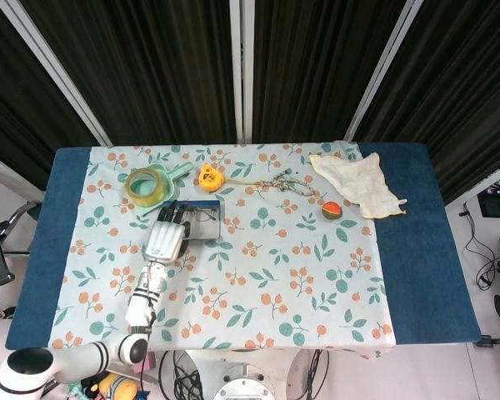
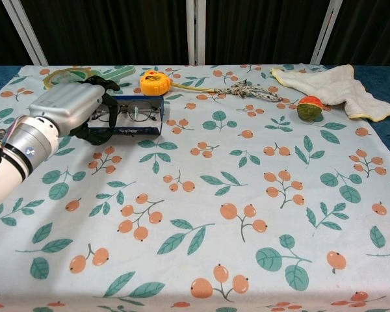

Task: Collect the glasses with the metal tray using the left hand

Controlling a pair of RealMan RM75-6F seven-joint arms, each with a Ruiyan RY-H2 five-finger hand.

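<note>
Glasses (image 2: pixel 129 114) lie on metal tray (image 2: pixel 140 127); left robot hand (image 2: pixel 71 107) grips tray.

Table (image 1: pixel 408 250) draped in blue cloth, overlaid by a white runner (image 1: pixel 300 275) printed with orange berries and green leaves. Black curtains (image 1: pixel 167 67) hang behind, split by pale metal posts (image 1: pixel 240 71). Light floor; cables (image 1: pixel 483 250) on right edge.
</note>
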